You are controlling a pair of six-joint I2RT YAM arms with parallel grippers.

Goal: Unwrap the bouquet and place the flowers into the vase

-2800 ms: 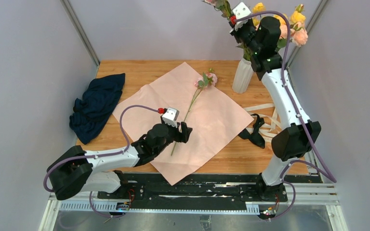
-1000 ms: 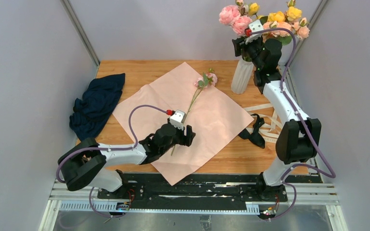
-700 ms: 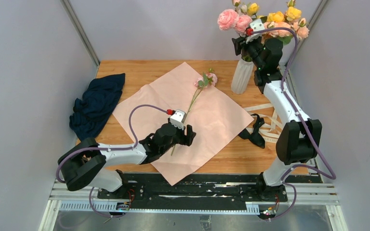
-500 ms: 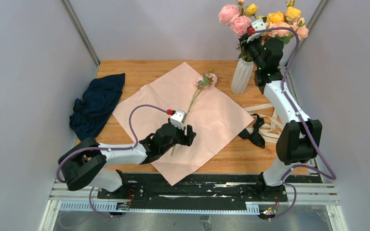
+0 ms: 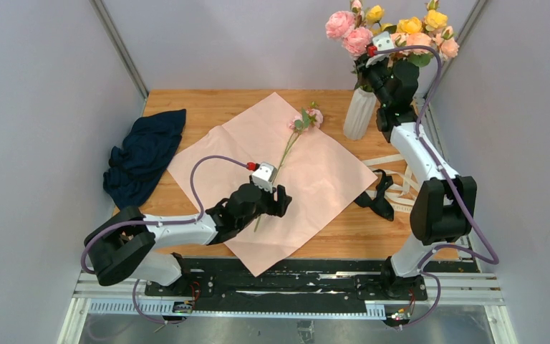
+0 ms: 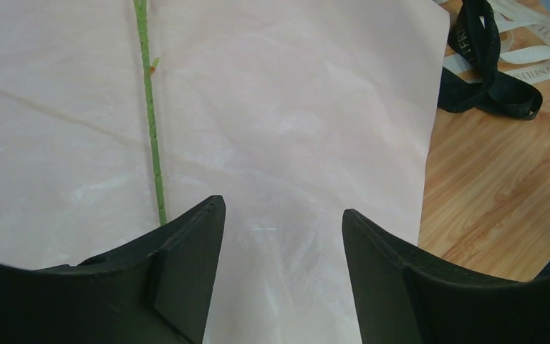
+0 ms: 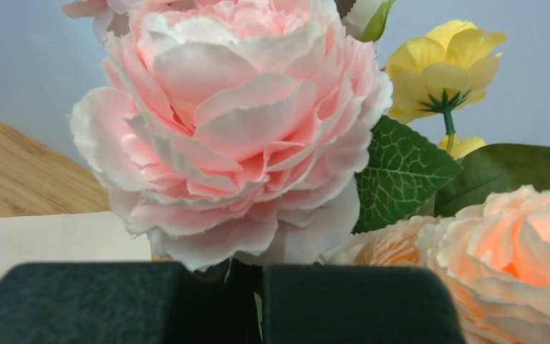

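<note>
Pink wrapping paper (image 5: 315, 172) lies spread flat on a wooden table (image 5: 208, 107), left of a white ribbed vase (image 5: 360, 115) holding roses.

Directly above the vase's neck is the right gripper (image 5: 364, 63), its fingers pressed together on the thin stem just under a pink rose (image 7: 229, 122) (this bloom fills most of the wrist camera's view), with a yellow rose (image 7: 447, 61) and a peach rose (image 7: 523, 251) beside it. One lone flower (image 5: 286, 150) lies on the paper, its bloom just left of the vase and its green stem running away from the vase toward the left gripper (image 5: 279, 202). That gripper hovers low over the paper, well apart from the vase, fingers spread with nothing between them; the stem runs on under the gripper, its cut end well past the fingertips. Black ribbon (image 5: 381, 201) lies on the vase's near side. Dark blue cloth (image 5: 143, 154) sits far to the vase's left.
</note>
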